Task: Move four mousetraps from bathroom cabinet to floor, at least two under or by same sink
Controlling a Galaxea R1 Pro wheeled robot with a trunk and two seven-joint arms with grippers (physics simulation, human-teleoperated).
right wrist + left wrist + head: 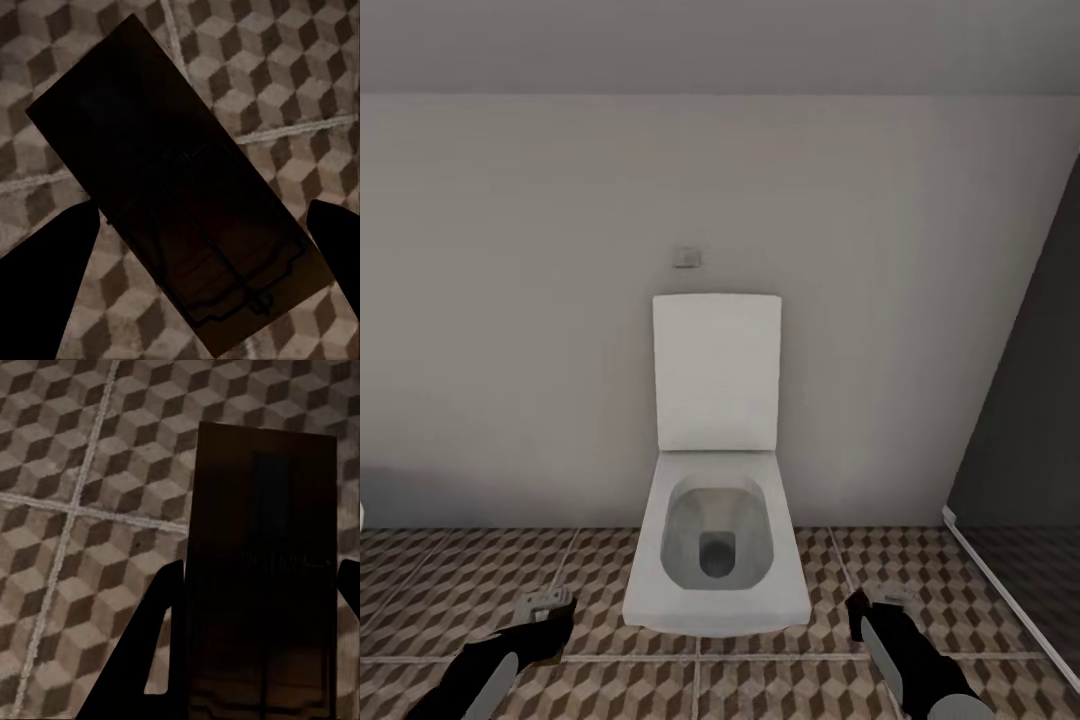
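Head view: a white toilet (715, 520) with its lid up stands against the wall on the bathroom floor (450, 590); both arms reach low over the tiles.

Left wrist view: the left gripper (259, 585) fingers clamp a mousetrap (262, 577) above the floor.

Right wrist view: the right gripper (202, 225) fingers flank another mousetrap (172, 202); whether they touch it I cannot tell.

A dark-brown wooden mousetrap (259, 577), a flat rectangular slab with thin dark wire parts, sits gripped between the fingers of the left tool (259, 645) above the bathroom floor (75, 510). A second mousetrap (180, 217), turned diagonally, lies between the fingers of the right tool (202, 247); contact there cannot be told. The floor's large square tiles carry a brown, beige and white cube pattern with pale grout lines.
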